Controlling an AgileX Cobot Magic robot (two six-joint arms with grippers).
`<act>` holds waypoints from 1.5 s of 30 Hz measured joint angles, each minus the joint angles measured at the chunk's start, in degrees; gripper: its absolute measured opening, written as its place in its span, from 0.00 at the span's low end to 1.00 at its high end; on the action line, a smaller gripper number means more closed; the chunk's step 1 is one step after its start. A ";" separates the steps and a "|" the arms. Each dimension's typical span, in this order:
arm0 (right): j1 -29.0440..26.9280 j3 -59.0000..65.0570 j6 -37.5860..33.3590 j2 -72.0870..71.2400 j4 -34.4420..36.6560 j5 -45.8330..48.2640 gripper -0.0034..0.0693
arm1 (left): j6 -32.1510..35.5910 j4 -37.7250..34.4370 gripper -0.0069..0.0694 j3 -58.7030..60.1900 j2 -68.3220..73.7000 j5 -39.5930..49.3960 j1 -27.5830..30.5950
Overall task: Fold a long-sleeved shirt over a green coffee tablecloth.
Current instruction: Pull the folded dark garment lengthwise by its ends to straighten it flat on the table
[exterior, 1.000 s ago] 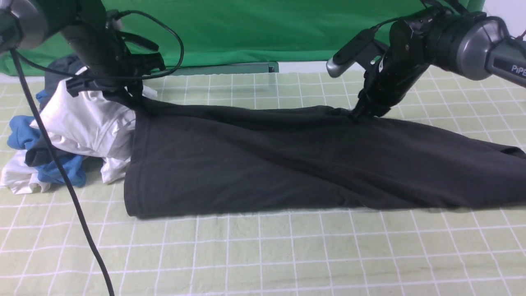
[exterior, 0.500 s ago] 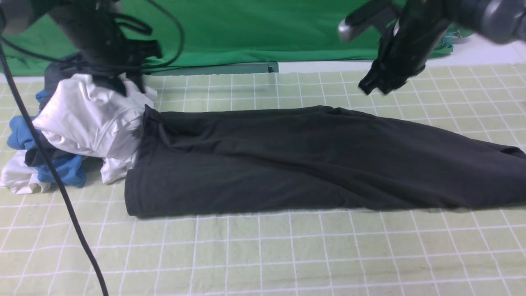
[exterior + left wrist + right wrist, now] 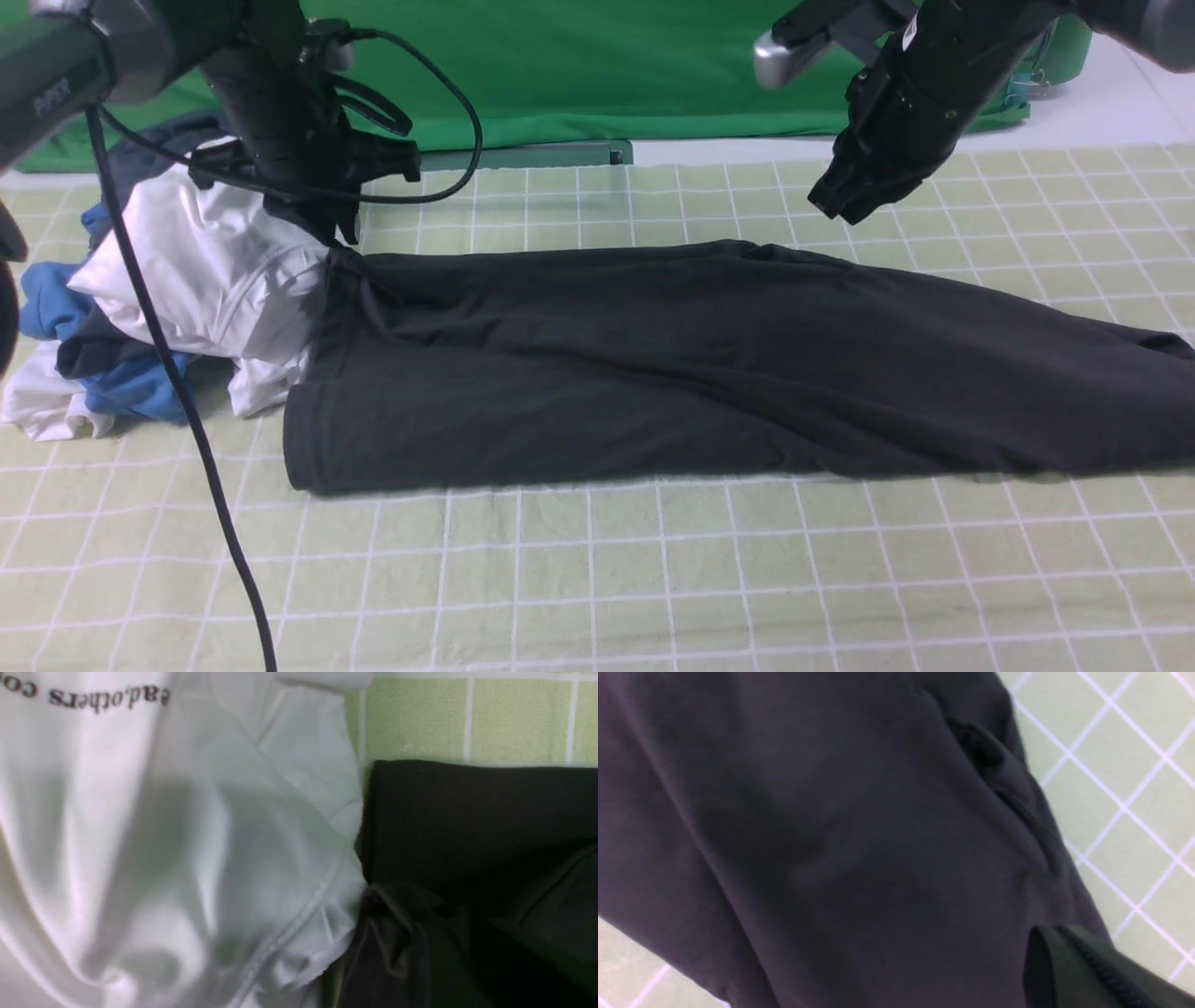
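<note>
Shirt [image 3: 579, 401], left jaws slightly parted, (right shut)

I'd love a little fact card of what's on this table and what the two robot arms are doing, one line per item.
main garment: black long-sleeved shirt, partly folded, creased
surface: pale green tablecloth with white grid lines
beside the shirt, on the robot's left: a pile with a white garment and a blue garment
left gripper: at the shirt's far left corner; grip unclear
right gripper: shut, raised above the cloth, holding nothing
backdrop: deep-green fabric
</note>
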 joint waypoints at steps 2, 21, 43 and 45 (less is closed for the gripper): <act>0.00 0.00 0.00 0.06 0.24 0.00 0.04 | 0.00 -2.85 0.44 0.00 0.10 2.28 0.00; 0.00 0.00 -0.19 0.10 0.71 -1.26 0.07 | 1.65 -5.13 0.10 0.08 6.49 -6.98 1.48; 0.00 0.00 -5.96 11.02 5.40 -16.06 0.50 | 6.61 -9.54 0.11 -5.09 1.57 -0.05 3.95; 0.00 0.00 -6.02 11.46 5.56 -16.06 0.50 | 6.64 -9.54 0.11 -5.09 1.57 -0.05 3.95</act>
